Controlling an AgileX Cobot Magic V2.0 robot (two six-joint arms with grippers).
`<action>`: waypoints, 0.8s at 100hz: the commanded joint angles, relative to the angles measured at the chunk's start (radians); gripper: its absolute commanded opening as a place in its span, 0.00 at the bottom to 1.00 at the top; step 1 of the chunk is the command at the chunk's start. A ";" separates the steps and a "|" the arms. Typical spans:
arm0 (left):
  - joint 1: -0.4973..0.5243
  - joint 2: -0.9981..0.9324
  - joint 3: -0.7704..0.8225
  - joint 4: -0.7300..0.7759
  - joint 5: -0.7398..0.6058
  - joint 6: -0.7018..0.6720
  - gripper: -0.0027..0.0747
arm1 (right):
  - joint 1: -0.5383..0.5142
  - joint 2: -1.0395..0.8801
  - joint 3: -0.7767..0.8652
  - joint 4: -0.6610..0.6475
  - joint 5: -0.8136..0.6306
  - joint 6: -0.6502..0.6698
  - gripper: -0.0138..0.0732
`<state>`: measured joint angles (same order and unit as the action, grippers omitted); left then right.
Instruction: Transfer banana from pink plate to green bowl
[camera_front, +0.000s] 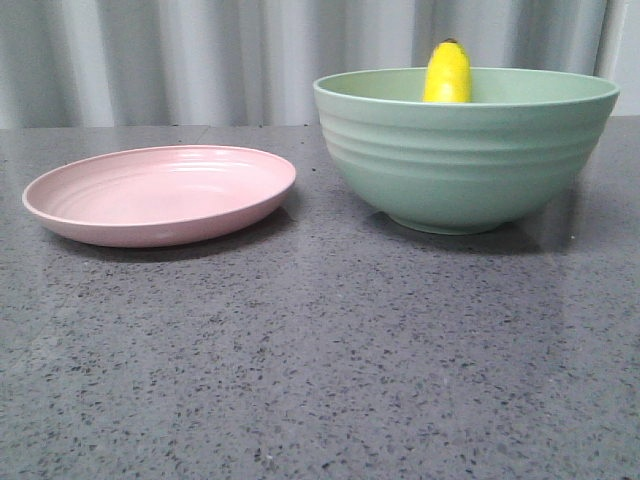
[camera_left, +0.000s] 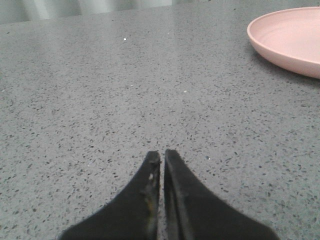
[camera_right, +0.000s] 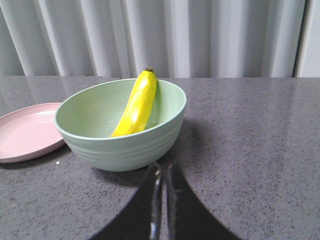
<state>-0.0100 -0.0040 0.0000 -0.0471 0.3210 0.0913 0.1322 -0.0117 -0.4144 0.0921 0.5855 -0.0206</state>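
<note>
Low in each wrist view, the left end effector and right end effector are seen with fingers pressed together, nothing held. Beyond, on the speckled counter, the pink plate lies bare at centre left. Upper right, the banana is propped inside the green bowl (stem end up), so the transfer is judged complete.

A dark grey, speckled desk is seen, its surface faintly glossy. Two things are set directly on it: the pink plate and the green bowl, placed side by side and apart. The bowl is found just ahead of the right pincer; the plate is well ahead of the left pincer, off to one side.
</note>
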 joint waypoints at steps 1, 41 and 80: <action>0.001 -0.034 0.026 -0.015 -0.050 -0.002 0.01 | -0.032 0.010 0.034 -0.015 -0.190 -0.011 0.08; 0.001 -0.034 0.026 -0.015 -0.050 -0.002 0.01 | -0.234 -0.017 0.414 -0.047 -0.644 0.039 0.08; 0.001 -0.034 0.026 -0.015 -0.050 -0.002 0.01 | -0.236 -0.017 0.455 -0.139 -0.395 0.051 0.08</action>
<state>-0.0100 -0.0040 0.0000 -0.0495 0.3192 0.0913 -0.0972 -0.0117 0.0131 -0.0317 0.1747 0.0599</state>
